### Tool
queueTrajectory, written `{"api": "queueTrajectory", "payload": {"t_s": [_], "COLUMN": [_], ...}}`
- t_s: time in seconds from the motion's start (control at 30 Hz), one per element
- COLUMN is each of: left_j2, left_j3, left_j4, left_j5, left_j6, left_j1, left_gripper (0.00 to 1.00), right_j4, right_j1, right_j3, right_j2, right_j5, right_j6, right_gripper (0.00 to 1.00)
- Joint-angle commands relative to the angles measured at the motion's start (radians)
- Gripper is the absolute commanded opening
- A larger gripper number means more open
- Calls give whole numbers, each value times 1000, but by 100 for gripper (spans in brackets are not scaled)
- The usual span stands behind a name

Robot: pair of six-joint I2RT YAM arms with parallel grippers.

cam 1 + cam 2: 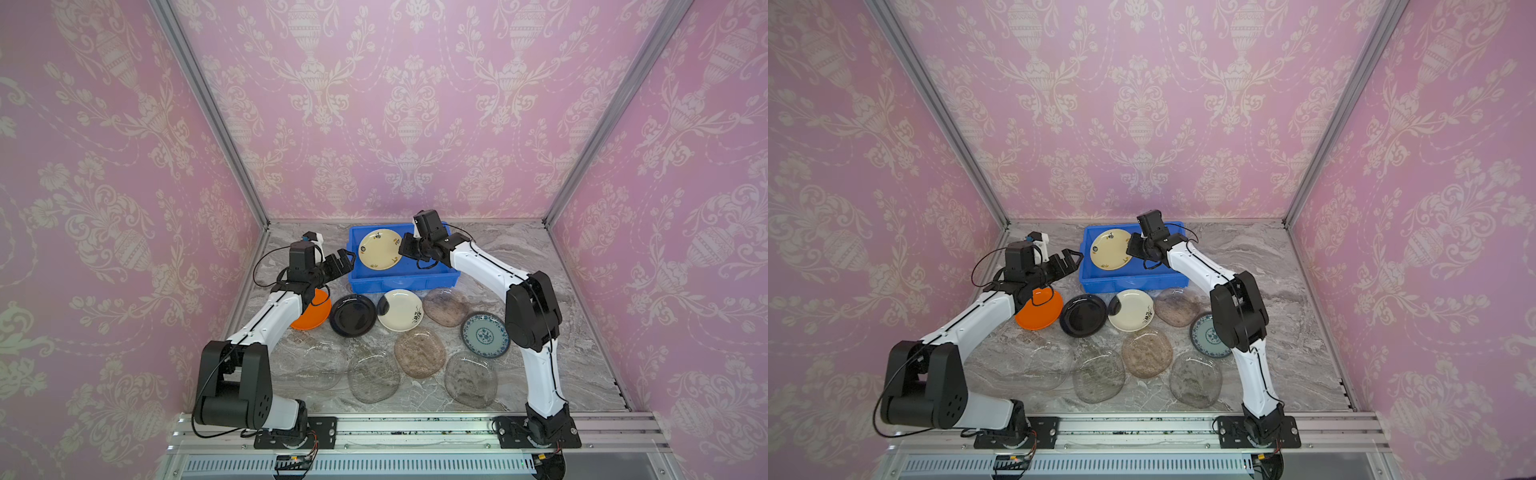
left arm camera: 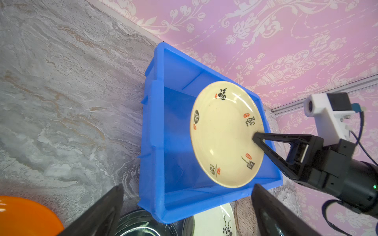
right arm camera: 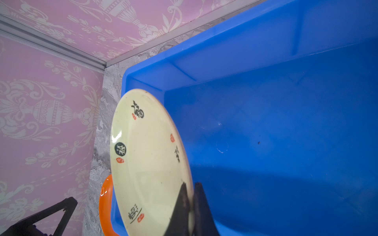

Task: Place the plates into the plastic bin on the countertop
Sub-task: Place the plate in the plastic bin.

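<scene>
**My right tool pinches the cream plate by its rim, tilted over the bin.**

My left tool is spread and empty, just left of the bin at mid-frame. The other plates lie flat on the desk, lower in the frame. I judge this plate stiff, glazed, slippery and breakable. The rim is the only hold, so I'd lower it close to the floor before releasing.

Glossy cream plate, likely plastic bin
</scene>
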Motion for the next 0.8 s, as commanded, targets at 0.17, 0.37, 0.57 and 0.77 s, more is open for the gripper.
{"api": "queueTrajectory", "payload": {"t_s": [0.17, 0.37, 0.57, 0.77], "left_j2": [2, 12, 29, 40], "left_j3": [14, 14, 26, 28], "left_j4": [-48, -49, -67, -62], "left_j5": [-35, -38, -58, -56], "left_j6": [49, 56, 61, 61], "left_j1": [-3, -4, -4, -3], "left_gripper": [99, 99, 99, 99], "right_j4": [15, -75, -147, -203], "right_j1": [11, 11, 16, 18], "right_j3": [114, 255, 329, 371], "right_j2": [131, 232, 281, 309], "right_j5": [-25, -54, -39, -35], "right_j6": [58, 47, 37, 25], "right_gripper": [0, 0, 0, 0]}}
